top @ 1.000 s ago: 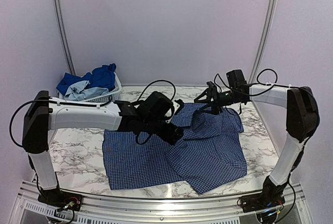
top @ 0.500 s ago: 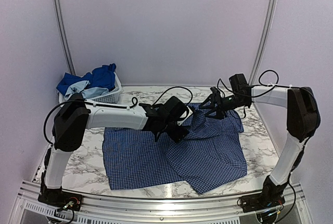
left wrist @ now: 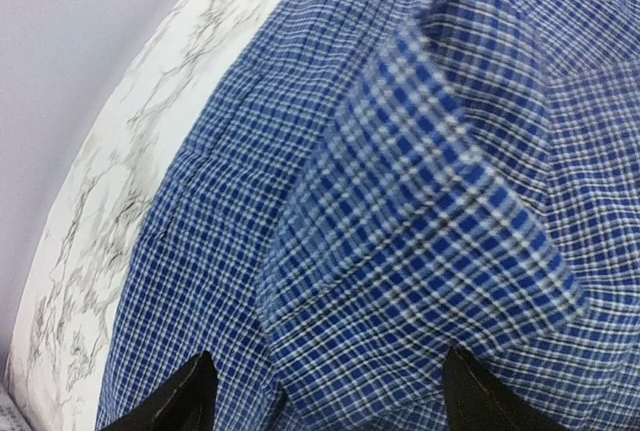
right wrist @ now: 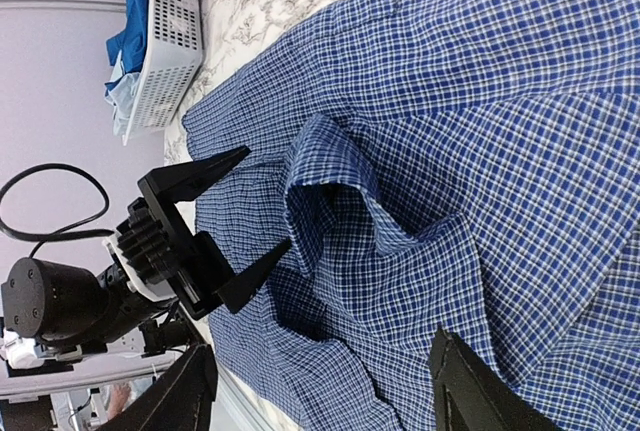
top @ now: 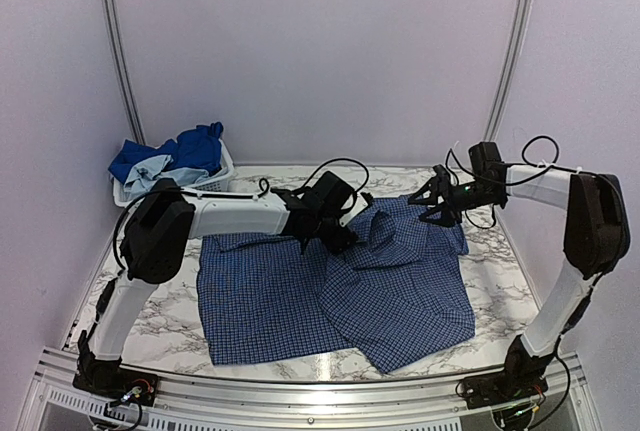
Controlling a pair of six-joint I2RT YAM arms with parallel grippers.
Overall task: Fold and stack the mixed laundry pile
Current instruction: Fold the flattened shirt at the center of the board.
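A navy small-check shirt [top: 350, 291] lies spread on the marble table, its collar [top: 375, 223] standing up near the back. My left gripper [top: 338, 234] is open just left of the collar; in its wrist view the open gripper [left wrist: 328, 354] straddles the raised collar fold [left wrist: 440, 181] without holding it. My right gripper [top: 432, 206] is open and empty over the shirt's right shoulder. Its wrist view shows the right gripper [right wrist: 322, 346] above the shirt [right wrist: 480, 151], facing the left gripper [right wrist: 267, 198]. Royal blue clothes [top: 190, 149] and a pale blue garment [top: 155, 173] fill the basket.
A white slatted basket [top: 205, 189] stands at the back left corner, also in the right wrist view [right wrist: 165, 46]. Bare marble [top: 160, 291] shows left of the shirt and along the back edge [left wrist: 120, 181]. Walls close in on three sides.
My left gripper has reached back and right to the collar. My right gripper has drawn away to the right, and the raised part of the shirt beneath it still stands up.
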